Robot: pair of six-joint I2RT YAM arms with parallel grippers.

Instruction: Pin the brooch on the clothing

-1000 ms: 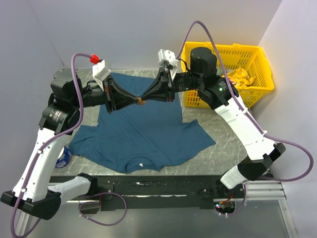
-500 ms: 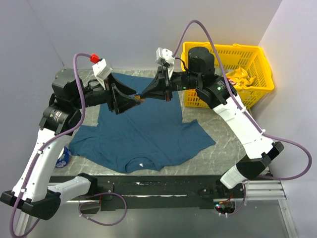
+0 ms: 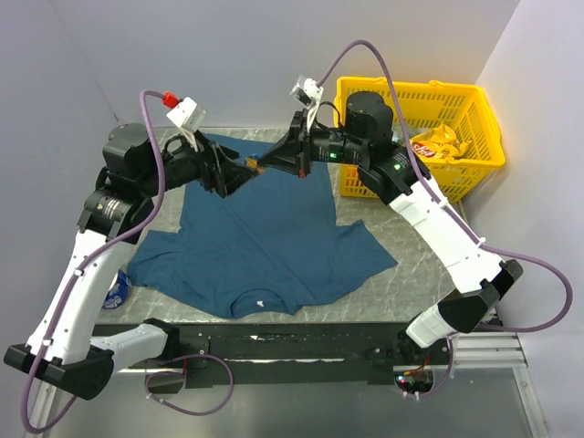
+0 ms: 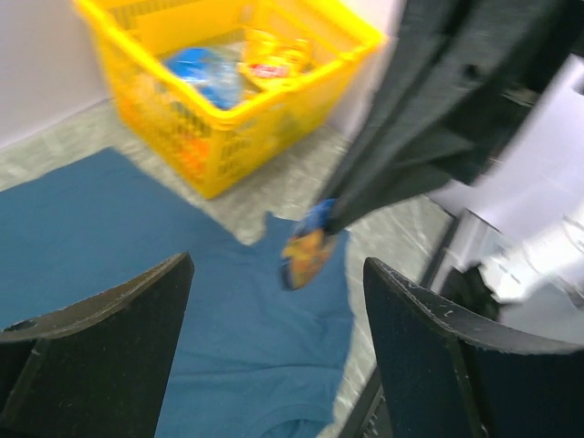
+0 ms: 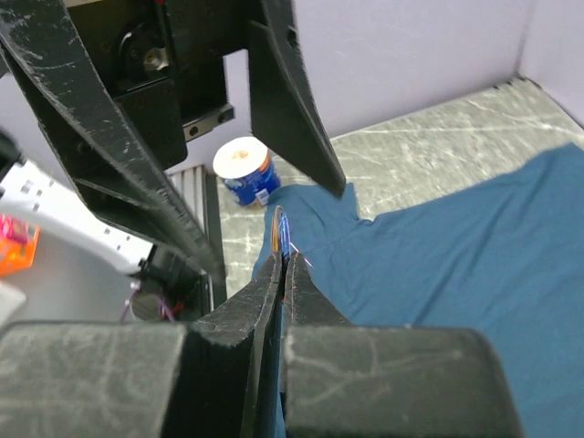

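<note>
Left gripper (image 3: 235,175) has released; right gripper (image 5: 284,262) pinches brooch (image 4: 307,254)

Marbled table (image 3: 415,239) bearing T-shirt (image 3: 265,239), basket (image 3: 476,170)

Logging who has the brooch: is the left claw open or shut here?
Open. In the left wrist view the left claw has its fingers wide apart; the brooch is pinched only by the right claw.

bright, even, diffuse light; shadows faint. left wrist view smeared with motion blur, yellow basket (image 4: 212,137) at 11 o'clock soft; top view sharp.
</note>
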